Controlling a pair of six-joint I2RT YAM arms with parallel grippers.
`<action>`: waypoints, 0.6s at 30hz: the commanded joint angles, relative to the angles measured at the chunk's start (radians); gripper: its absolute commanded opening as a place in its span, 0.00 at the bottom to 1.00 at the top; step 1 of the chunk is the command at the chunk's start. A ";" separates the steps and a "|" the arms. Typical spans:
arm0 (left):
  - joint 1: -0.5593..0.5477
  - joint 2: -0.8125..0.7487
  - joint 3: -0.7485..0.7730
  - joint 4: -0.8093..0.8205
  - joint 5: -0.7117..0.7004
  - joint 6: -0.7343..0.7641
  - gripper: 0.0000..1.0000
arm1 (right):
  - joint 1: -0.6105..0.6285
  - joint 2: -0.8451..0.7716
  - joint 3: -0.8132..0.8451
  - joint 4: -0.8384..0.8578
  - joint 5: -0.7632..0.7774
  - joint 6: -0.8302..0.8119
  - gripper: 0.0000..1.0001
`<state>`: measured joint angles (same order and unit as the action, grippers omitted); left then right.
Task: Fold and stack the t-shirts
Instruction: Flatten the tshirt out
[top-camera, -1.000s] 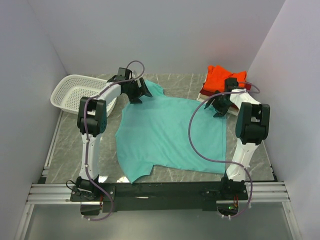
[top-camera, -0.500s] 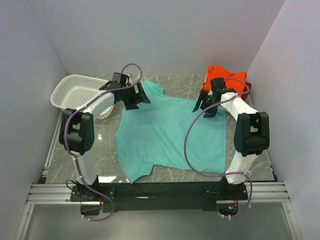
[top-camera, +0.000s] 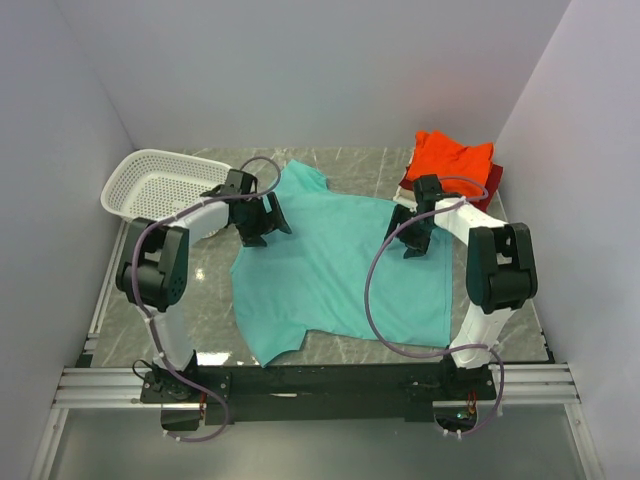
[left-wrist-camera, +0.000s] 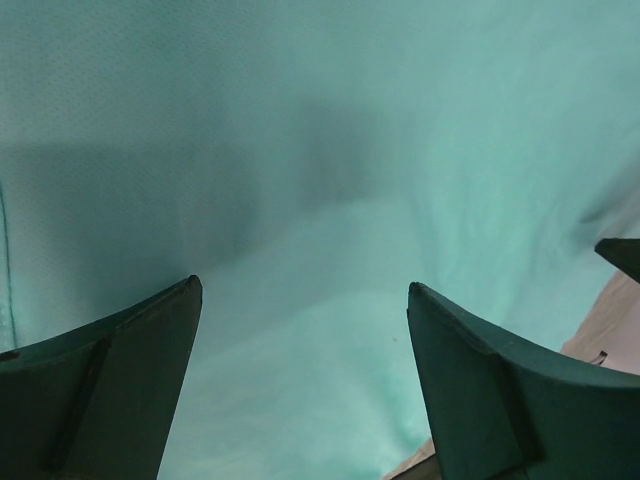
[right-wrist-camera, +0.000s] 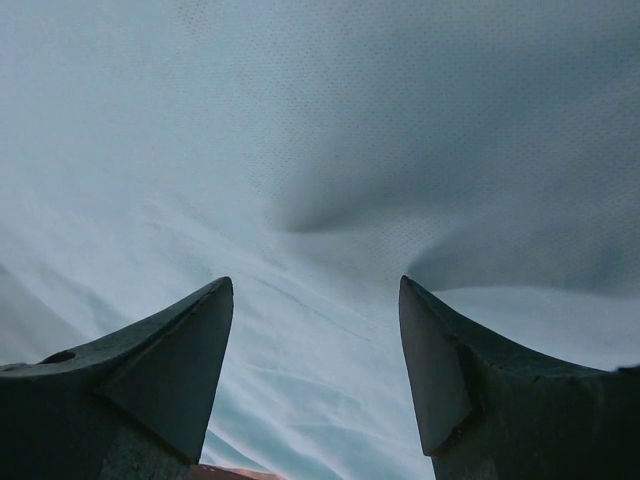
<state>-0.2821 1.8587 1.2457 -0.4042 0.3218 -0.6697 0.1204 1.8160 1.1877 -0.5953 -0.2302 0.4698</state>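
1. Grey marbled table (top-camera: 140, 290), closed in by plain pale walls (top-camera: 330, 70). A black rail (top-camera: 320, 382) runs along the near edge.
2. Teal shirt (top-camera: 335, 275): spread open, unfolded, at the centre of the table. Both sleeves are on the left side, one pointing to the far edge and one to the near edge. The hem lies to the right. The cloth is mostly flat, with light creases.
3. Left gripper (top-camera: 266, 232): low over the teal shirt's left edge, just near of the far sleeve. In the wrist view its fingers (left-wrist-camera: 110, 390) stand wide apart with only teal cloth showing between them, and nothing is clamped. Whether the tips touch the cloth cannot be told.
4. Right gripper (top-camera: 405, 245): low over the far right part of the teal shirt. In the wrist view its fingers (right-wrist-camera: 150, 370) also stand apart over a shallow fold of cloth. Nothing is gripped, and contact with the cloth cannot be told.
5. Stack at the far right corner: a folded orange-red shirt (top-camera: 452, 158) on top and a dark red shirt (top-camera: 493, 182) beneath it, showing at its left and right edges. The stack sits just beside the teal shirt's far right corner.
6. White mesh basket (top-camera: 150, 185): at the far left corner, near the left gripper and clear of the teal shirt.
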 joint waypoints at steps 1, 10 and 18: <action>0.000 0.051 0.047 0.015 -0.035 0.001 0.90 | 0.007 -0.003 0.030 0.011 -0.004 -0.011 0.73; 0.030 0.220 0.213 -0.030 -0.041 0.019 0.90 | 0.001 0.118 0.162 -0.052 0.037 -0.013 0.73; 0.038 0.423 0.512 -0.145 -0.035 0.059 0.90 | -0.030 0.261 0.390 -0.155 0.034 -0.011 0.73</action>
<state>-0.2478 2.1830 1.6543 -0.4755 0.3157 -0.6605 0.1112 2.0396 1.4780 -0.6868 -0.2066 0.4694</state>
